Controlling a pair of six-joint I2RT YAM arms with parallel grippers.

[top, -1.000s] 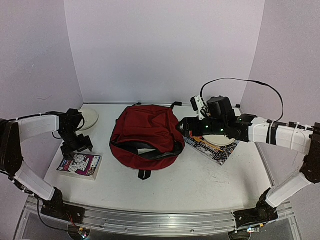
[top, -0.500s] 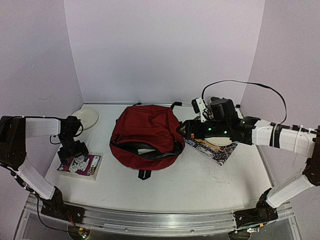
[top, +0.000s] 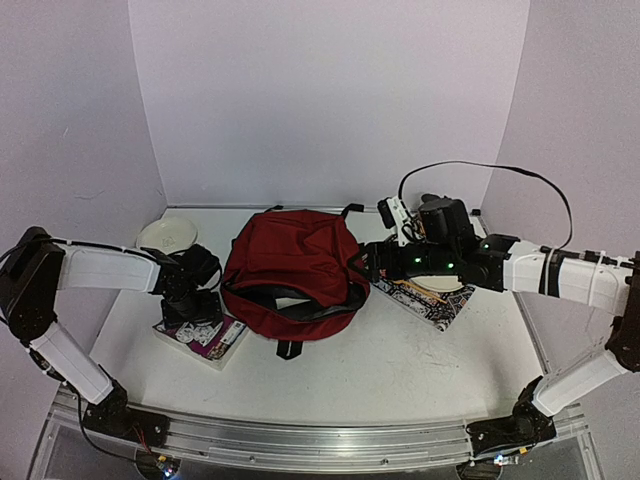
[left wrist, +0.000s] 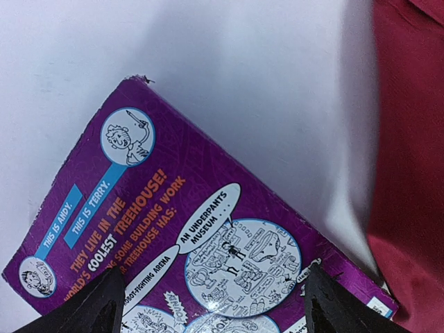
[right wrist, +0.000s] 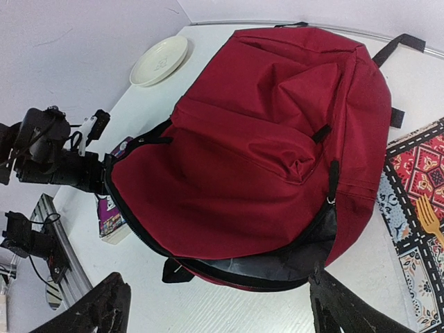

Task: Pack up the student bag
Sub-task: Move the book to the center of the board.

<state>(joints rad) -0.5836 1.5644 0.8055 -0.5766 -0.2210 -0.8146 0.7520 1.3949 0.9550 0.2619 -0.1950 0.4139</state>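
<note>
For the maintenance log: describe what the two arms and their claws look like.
Left arm and right arm: white shells with black joints. Right arm shows small green lights and a black cable looping over it. Left claw and right claw are black, with tapered fingers.

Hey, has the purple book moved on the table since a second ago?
Yes. The purple book has slid right, away from below the white plate and toward the student bag, and it has turned a little.
</note>
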